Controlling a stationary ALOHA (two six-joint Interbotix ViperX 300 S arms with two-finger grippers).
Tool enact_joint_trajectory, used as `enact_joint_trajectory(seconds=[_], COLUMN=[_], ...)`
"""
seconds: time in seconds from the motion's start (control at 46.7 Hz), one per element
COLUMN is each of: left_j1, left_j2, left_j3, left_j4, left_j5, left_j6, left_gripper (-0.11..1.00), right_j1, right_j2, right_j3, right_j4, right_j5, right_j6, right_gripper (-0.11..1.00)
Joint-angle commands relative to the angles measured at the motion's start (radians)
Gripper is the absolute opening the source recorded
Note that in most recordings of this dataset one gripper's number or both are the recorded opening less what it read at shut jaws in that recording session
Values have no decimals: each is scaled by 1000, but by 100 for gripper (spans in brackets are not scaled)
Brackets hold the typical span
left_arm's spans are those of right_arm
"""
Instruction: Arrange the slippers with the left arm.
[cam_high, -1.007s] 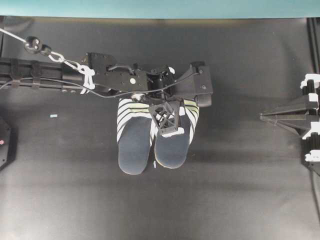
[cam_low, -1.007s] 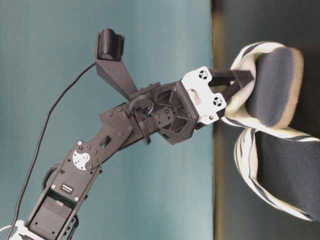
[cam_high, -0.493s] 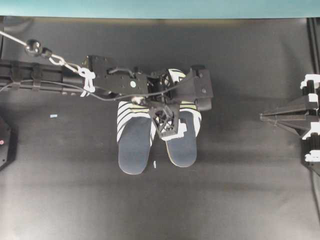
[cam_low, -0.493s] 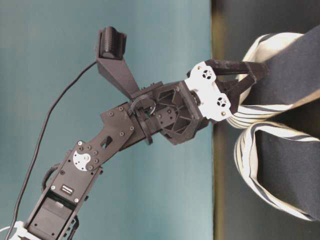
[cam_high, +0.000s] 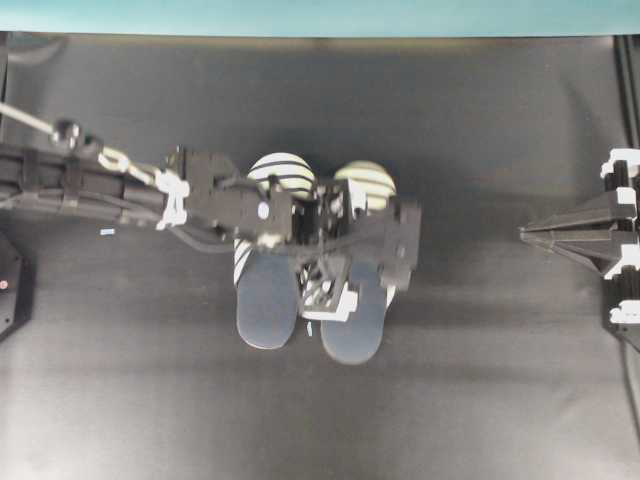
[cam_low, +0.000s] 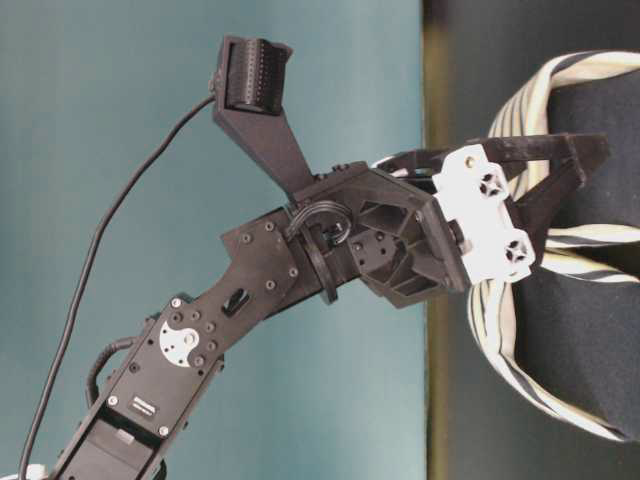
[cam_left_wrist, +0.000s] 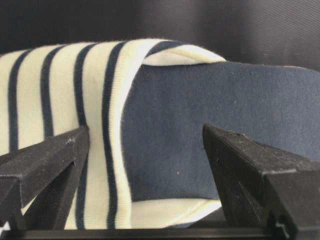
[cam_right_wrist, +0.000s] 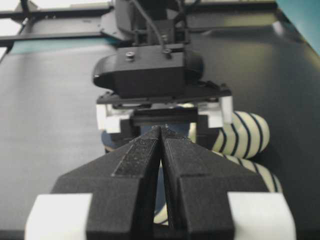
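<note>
Two slippers lie side by side, striped toes toward the back. In the overhead view the left slipper and the right slipper sit at the middle of the black mat. My left gripper hangs over the gap between them and is open. In the left wrist view, its fingers stand wide apart over the right slipper, holding nothing. From table level the left gripper straddles the slipper's edge. My right gripper rests shut at the right edge; its tips are pressed together.
The black mat covers the table, with a teal wall along the back. A small pale scrap lies at the left and a white fleck between the heels. The left arm stretches in from the left.
The left gripper opened and let go of the right slipper, which dropped from its tilted, lifted pose to lie flat beside the other. The gripper then shifted toward the heels, uncovering both toes.
</note>
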Motion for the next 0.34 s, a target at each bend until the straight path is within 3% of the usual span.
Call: enact_joint_trajectory(seconds=[0.0,0.321], left_j1=[12,48], left_j2=[-18,-64], left_j3=[-5,-14], left_j4=[0,2], left_j5=[-8,-11], left_j6=[-17,-11], left_gripper=[85,85], right_j1=[2,2], right_j2=[5,3], right_j3=[-6,-5], right_j4=[2,2], right_j5=[-9,-9], right_j6=[8,9], right_gripper=[1,1])
